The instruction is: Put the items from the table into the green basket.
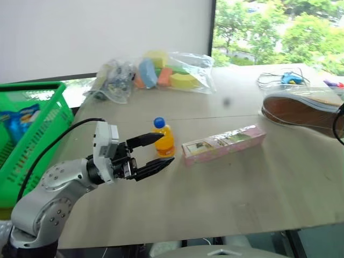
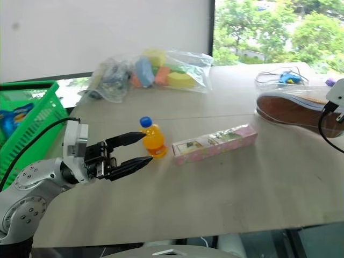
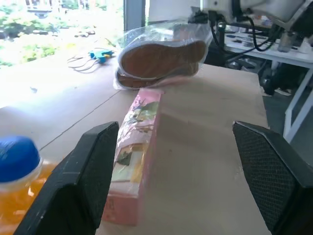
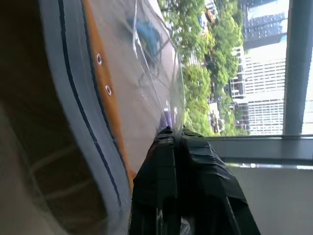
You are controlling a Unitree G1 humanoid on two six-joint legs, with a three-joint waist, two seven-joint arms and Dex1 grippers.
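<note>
Jaws of our left gripper [image 1: 153, 153] spread, level, orange bottle [image 1: 163, 138] upright just beyond their tips, nearer this arm | pink box [image 1: 224, 144] lies crosswise to its right | our right jaws pressed together at the wrapped shoe [image 1: 301, 110] | beige desk [image 1: 231, 193]; green basket [image 1: 40, 129] far left; window behind.

Orange drink bottle [image 1: 163, 141] stood upright mid-tabletop [image 1: 215, 188], long pink box [image 1: 223, 143] laid flat just beside it, plastic-wrapped shoe [image 1: 301, 112] tipped sideways farther right, green basket [image 1: 32, 140] set at the left edge.
</note>
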